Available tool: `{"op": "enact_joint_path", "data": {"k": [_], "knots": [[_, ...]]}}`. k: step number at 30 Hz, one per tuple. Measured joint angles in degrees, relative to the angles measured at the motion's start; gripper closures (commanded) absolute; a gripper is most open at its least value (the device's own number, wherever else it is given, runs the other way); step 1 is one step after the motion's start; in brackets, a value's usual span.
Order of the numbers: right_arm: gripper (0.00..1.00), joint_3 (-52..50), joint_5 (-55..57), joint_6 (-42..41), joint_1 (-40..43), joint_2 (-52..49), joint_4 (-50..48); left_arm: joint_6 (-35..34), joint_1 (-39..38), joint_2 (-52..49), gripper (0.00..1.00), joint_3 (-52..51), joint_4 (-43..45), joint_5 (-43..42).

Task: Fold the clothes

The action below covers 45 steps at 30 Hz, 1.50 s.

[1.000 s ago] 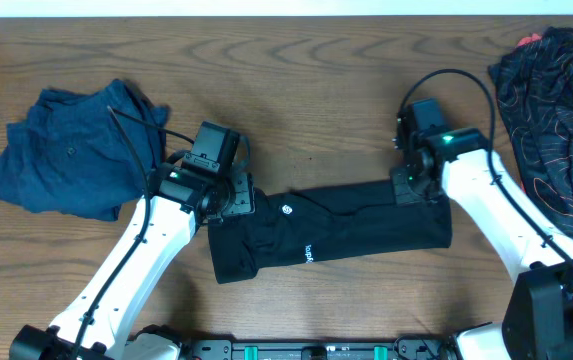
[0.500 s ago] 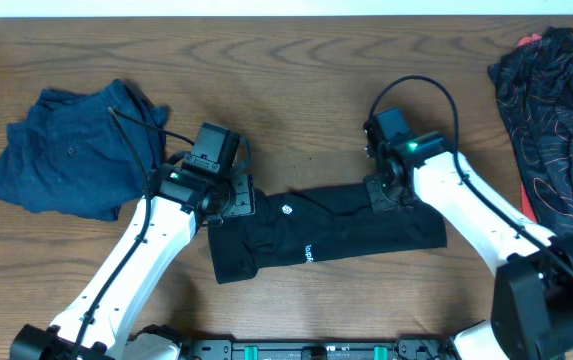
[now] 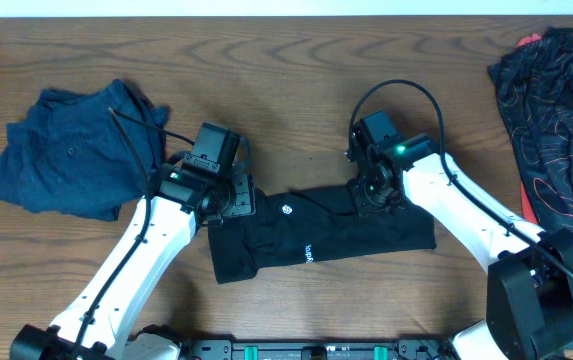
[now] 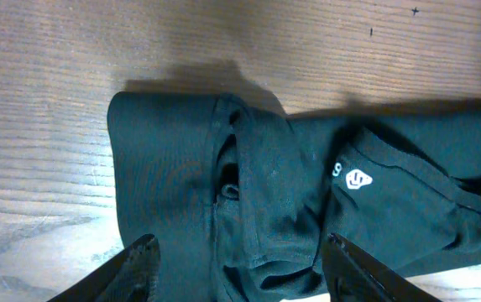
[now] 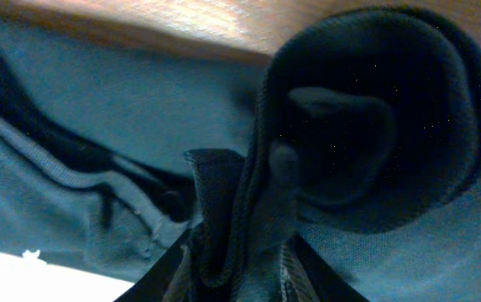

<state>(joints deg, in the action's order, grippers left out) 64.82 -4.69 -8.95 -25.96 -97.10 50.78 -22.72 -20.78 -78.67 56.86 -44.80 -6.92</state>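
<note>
Currently working a black shirt, folded into a long band across the lower middle of the overhead view, on the wooden table. Opening the right gripper around a raised ridge of that cloth, jaws narrow, near the band's upper right end. Hovering the left gripper over the band's left end, jaws wide, nothing between them, cloth visible below. Leaving a blue garment at upper left and a black garment with red lines at far right, both apart from the shirt.

Probably mid-fold, with the right end due to go over toward the left. Risks from here:
- Getting only a thin pinch of soft cloth and dropping the end short or crooked.
- Dragging the whole band sideways, with nothing pinning the left end.
- Undoing the tucked layers at the left end.
- Snagging the wide left fingers in loose folds on any descent.
- Ending with a lumpy stack because of bunching near the right gripper.

Writing: noting a small white hexagon logo with a face-like mark inside, plus one white character just left of it, possibly a 6 or a g. Seeing a short line of white lettering lower on the band in the overhead view, too small to read. No other brand or label legible.
</note>
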Motion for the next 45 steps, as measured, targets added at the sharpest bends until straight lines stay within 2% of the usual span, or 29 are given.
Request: {"op": "enact_joint_path", "data": {"k": [12,18,25,35,38,42,45], "knots": [[0.62,0.0,-4.5,4.4,0.0,0.0,0.9,0.0,0.0,0.0,0.36,-0.3,0.0,0.0],[0.66,0.0,-5.8,7.5,0.1,0.0,2.2,0.0,0.0,0.0,0.36,-0.3,0.0,0.0],[0.66,0.0,3.3,0.8,0.3,0.0,1.0,0.0,0.0,0.0,0.36,-0.3,-1.2,0.0],[0.66,-1.5,2.8,-1.8,-1.0,0.0,0.5,0.0,0.0,0.0,0.36,-0.3,-1.2,0.0],[0.71,-3.6,1.2,-2.0,-2.1,0.0,0.5,0.0,0.0,0.0,0.36,-0.3,-1.2,0.0],[0.99,-6.0,-0.5,-2.4,-3.0,0.0,0.9,0.0,0.0,0.0,0.36,-0.3,-1.2,0.0],[0.99,-7.0,-1.2,-2.6,-3.3,0.0,1.9,0.0,0.0,0.0,0.36,-0.3,-1.2,0.0]]}}
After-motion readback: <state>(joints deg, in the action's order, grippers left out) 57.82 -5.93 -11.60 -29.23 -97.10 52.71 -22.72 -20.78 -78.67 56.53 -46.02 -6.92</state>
